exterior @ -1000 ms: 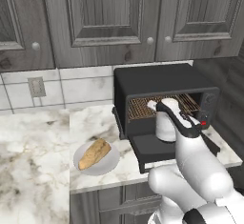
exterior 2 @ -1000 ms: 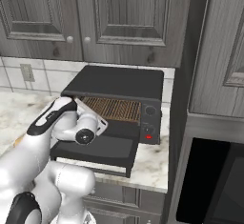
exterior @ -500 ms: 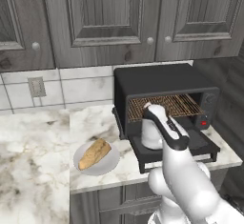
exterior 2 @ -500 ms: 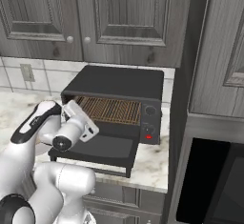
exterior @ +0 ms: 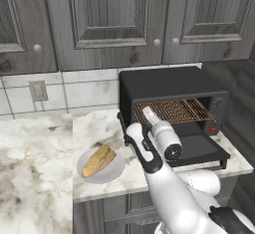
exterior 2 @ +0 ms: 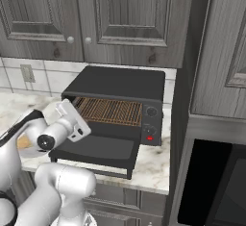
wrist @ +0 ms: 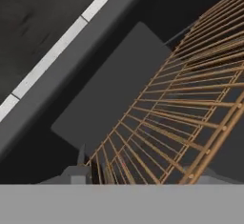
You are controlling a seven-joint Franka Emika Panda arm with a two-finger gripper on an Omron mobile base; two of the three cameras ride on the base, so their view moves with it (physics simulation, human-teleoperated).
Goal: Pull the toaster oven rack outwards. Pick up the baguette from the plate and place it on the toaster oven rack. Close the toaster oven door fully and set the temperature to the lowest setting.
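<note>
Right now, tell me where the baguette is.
In the left base view the baguette lies on the plate on the marble counter, left of the open toaster oven.

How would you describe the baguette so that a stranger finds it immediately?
Start at the black toaster oven on the marble counter. To its left lies a small round plate, and the baguette rests on it: a short golden-tan wedge of bread, the only food here.

Marbled tabletop (exterior: 30, 168) beneath grey wall cabinets (exterior: 114, 19); wall outlet (exterior: 38, 90) on tiled backsplash (exterior: 84, 91).
</note>
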